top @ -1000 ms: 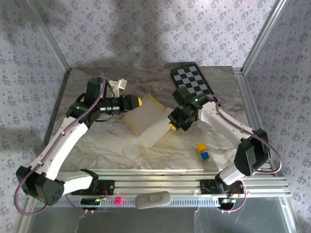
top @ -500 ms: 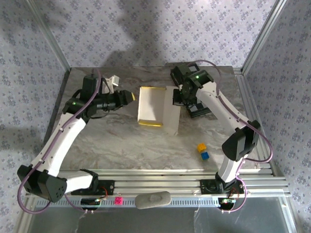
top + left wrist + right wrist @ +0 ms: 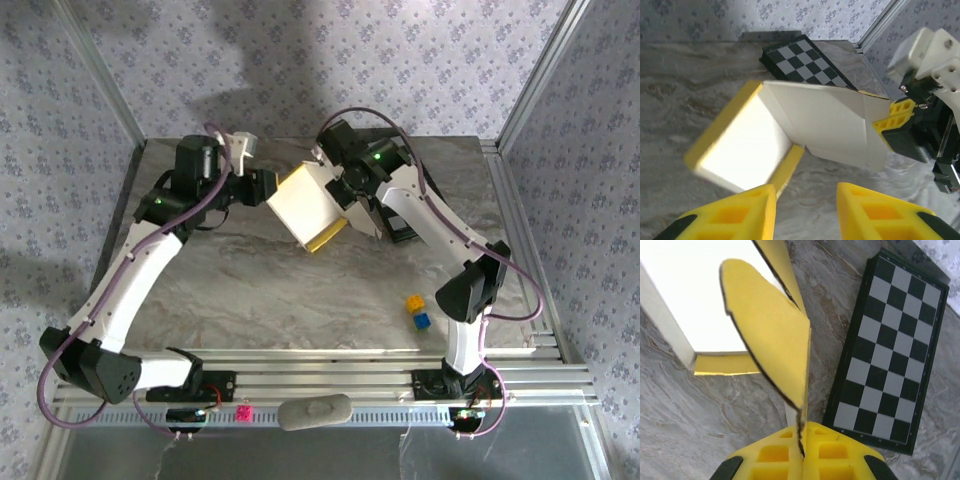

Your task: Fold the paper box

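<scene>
Half the job, at a guess, is done. The paper box (image 3: 308, 205) is seen with its shallow tray already formed (yellow walls standing on the sides that show, pale inside turned up to the overhead camera). The wide lid flap is not yet brought down and nothing is tucked. Closing that flap and seating its tab are judged to be what is left.

The box is found at the back middle of the worktop (image 3: 300, 290), set on a diagonal between the two arms and near the chequered board (image 3: 890, 350). A yellow flap is pinched flat between the right fingers (image 3: 770, 455), which are closed tight on it. The left fingers (image 3: 740, 215) are held partly apart with nothing gripped between them, close to the tray's near wall. Whether the tray's low corner rests on the worktop cannot be told.

Against half a second ago, much is changed. The box was then laid flat and square with its flap spread to the right; now it is swung onto a diagonal and drawn toward the back left. The left fingers, then well apart from it, are brought up beside its left corner. The yellow cube (image 3: 413, 301) and blue cube (image 3: 421, 320) are left where they were.
</scene>
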Motion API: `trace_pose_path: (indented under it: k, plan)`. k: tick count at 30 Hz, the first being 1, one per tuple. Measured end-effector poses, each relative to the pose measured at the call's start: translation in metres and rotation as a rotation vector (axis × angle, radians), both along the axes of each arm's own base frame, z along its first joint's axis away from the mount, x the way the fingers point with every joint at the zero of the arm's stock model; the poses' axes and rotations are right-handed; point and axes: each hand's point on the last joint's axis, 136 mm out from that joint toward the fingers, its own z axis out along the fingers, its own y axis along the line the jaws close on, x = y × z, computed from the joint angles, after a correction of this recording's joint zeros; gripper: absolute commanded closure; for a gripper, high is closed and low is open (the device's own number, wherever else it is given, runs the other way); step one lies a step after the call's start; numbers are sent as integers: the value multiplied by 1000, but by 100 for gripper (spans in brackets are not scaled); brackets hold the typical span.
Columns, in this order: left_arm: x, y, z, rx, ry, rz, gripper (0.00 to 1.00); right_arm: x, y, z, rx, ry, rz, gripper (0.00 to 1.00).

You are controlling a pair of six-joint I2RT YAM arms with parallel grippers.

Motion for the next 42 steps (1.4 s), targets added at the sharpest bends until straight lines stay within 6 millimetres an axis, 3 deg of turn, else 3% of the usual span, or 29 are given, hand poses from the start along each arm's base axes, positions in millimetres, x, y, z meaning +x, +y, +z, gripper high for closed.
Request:
trace_pose_path:
  k: [4, 7, 13, 20, 29, 34, 42]
  plan:
    - [-4, -12, -33, 171, -149, -136, 59, -1, 6, -4, -8, 8, 65, 100]
    - [-8, -23, -46, 264, -238, -235, 58, -2, 11, -6, 1, 15, 103, 100]
    - [6, -33, -46, 379, -389, -322, 57, -10, 18, -2, 16, 14, 149, 100]
    - [26, -46, -50, 435, -443, -375, 57, -19, 24, 4, 32, -1, 181, 100]
    - [36, -56, -51, 445, -461, -401, 64, -17, 23, 5, 46, -4, 165, 100]
    - [40, -57, -48, 460, -478, -378, 56, -16, 22, 5, 51, -5, 156, 100]
    - [45, -50, -44, 478, -528, -319, 55, -17, 25, 5, 68, -1, 162, 100]
